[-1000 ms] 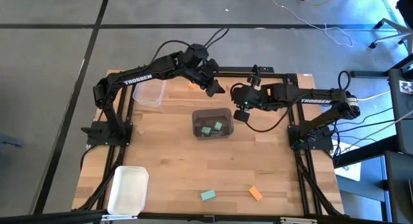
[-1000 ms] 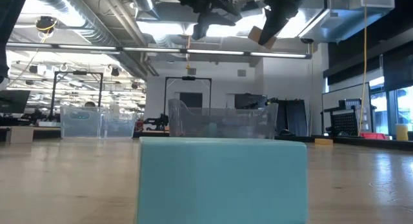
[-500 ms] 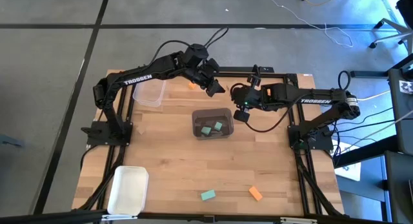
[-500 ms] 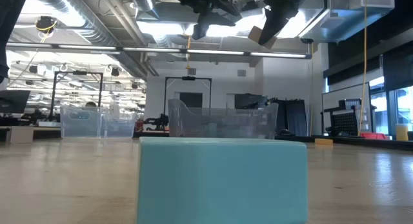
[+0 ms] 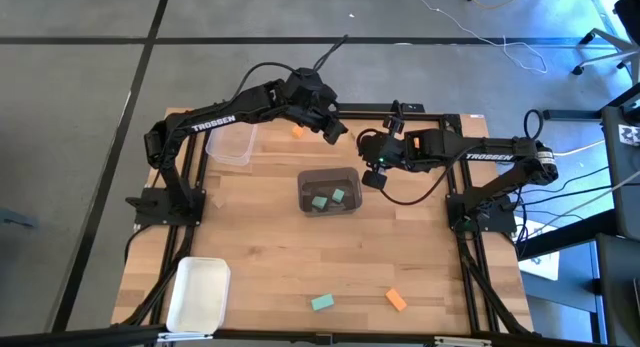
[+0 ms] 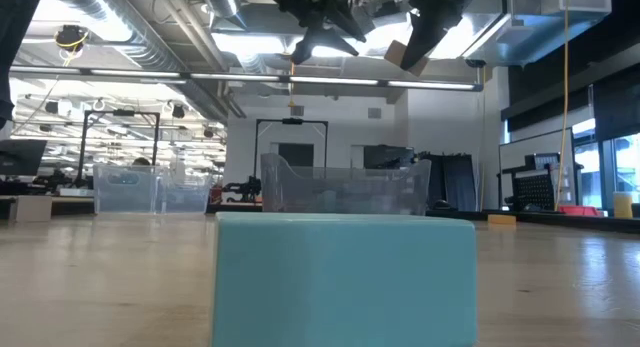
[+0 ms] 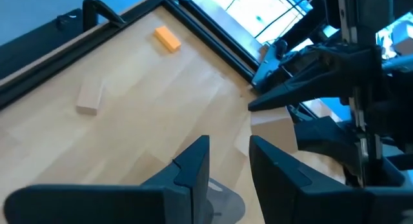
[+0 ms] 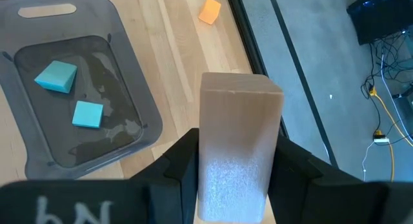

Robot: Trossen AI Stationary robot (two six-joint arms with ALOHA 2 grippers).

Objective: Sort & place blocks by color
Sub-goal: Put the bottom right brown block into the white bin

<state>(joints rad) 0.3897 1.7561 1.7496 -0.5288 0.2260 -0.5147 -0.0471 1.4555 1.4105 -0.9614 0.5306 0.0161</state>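
Note:
My right gripper (image 8: 236,161) is shut on a tan block (image 8: 240,137) and hangs high over the table, just right of the grey bin (image 5: 330,190); the low view shows that tan block (image 6: 403,55) tilted in the air. Two teal blocks (image 8: 55,75) (image 8: 87,114) lie in the grey bin. My left gripper (image 7: 229,166) is open and empty above the far middle of the table, close to the right gripper. An orange block (image 7: 167,38) and another tan block (image 7: 90,95) lie flat near the far rail. A teal block (image 5: 321,303) and an orange block (image 5: 396,300) lie by the near edge. My right gripper pinches the tan block between its two fingers, one on each long side (image 8: 208,153). The block's free end (image 8: 242,85) sticks out well past the fingertips. The block is lifted clear of the table and tilted.
A clear bin (image 5: 232,142) stands at the far left and a white bin (image 5: 198,292) at the near left corner. Black frame rails (image 5: 430,111) run along the far and side edges. Bare wood lies between the grey bin and the near blocks.
My left gripper has turned a little and shifted slightly toward the far edge, its fingers swinging toward the right gripper. The right gripper and its tan block have kept still.

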